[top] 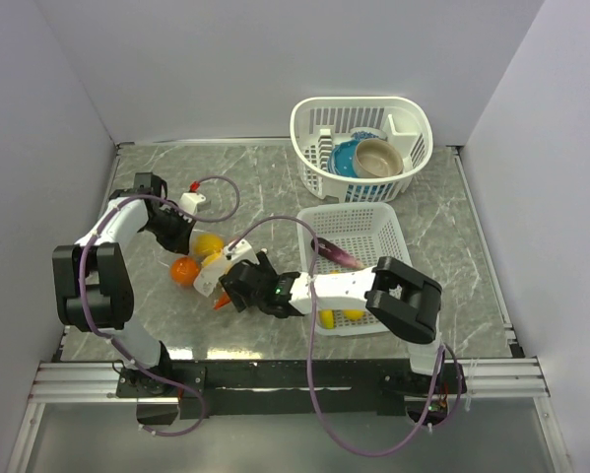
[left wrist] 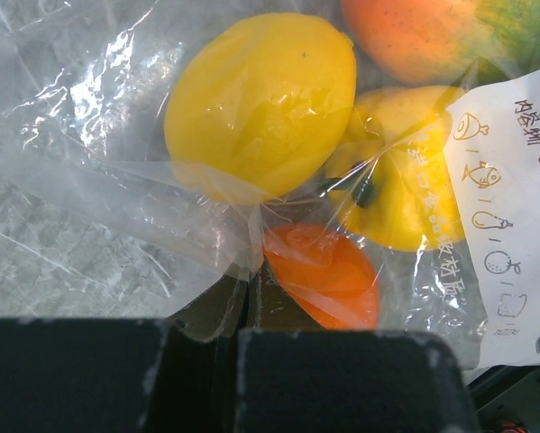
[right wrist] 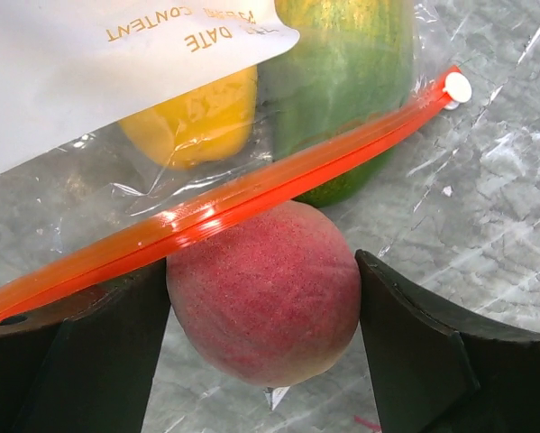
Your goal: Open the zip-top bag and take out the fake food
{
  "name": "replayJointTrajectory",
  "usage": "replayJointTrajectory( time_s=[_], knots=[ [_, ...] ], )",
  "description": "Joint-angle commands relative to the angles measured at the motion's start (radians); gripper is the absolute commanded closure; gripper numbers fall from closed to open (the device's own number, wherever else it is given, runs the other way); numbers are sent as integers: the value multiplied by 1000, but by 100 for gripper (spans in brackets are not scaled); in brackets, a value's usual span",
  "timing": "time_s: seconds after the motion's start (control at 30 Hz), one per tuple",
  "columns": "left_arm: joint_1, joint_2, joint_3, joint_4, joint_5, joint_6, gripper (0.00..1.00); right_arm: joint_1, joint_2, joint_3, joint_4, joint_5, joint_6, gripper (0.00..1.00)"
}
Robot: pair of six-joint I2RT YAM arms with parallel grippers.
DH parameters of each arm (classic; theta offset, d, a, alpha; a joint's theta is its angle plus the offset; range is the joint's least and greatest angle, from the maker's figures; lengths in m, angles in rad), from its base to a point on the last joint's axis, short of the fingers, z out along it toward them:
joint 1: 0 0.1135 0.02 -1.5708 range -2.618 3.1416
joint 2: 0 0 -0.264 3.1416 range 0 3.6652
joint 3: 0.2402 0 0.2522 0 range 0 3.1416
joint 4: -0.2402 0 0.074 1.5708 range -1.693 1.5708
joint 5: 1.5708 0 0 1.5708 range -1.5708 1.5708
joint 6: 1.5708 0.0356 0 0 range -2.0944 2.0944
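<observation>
Partly unloaded: some fake food (top: 340, 316) already in white basket (top: 373, 222), most inside zip-top bag (top: 208, 258) on desk (top: 452, 246) between the arms.
Left pincer (left wrist: 242, 307) clamped on clear crinkly film. Right pincer (right wrist: 265, 307) jaws flanking red fruit (right wrist: 260, 311) at orange zipper strip (right wrist: 251, 198), actual grip unclear. Yellow, orange, green pieces left.

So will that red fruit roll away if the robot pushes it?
Probably, yes: the red fruit looks round, so a sideways push would likely roll it. Its skin looks matte and a bit fuzzy, so it might not slip from the fingers. It shows no dent beside them, so it is probably stiff.
</observation>
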Motion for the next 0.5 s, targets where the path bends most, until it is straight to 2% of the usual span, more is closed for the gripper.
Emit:
replayJointTrajectory(
  time_s=[0.0, 0.1, 0.13, 0.17, 0.3, 0.4, 0.47],
  knots=[
    [-4, -25, -1, 0, 13, 3, 99, -6, -18, -5, -9, 23, 4, 47],
    [-3, -23, 1, -4, 18, 2, 99, -7, -99, -27, -14, 70, -7, 66],
    [-4, -23, 1, -4, 16, 2, 99, -11, -129, -33, -14, 87, -13, 80],
    [-4, -22, 1, -2, 15, -1, 99, -14, -162, -50, -13, 107, -18, 83],
    [-4, -20, 8, -5, 12, -6, 99, -51, -368, -109, -5, 227, -6, 80],
    [-6, -23, 25, -16, 21, -9, 99, -109, -458, -136, -89, 394, 138, 80],
    [-9, -23, 45, -31, 36, -11, 99, -158, -495, -152, -216, 504, 239, 81]
  ],
)
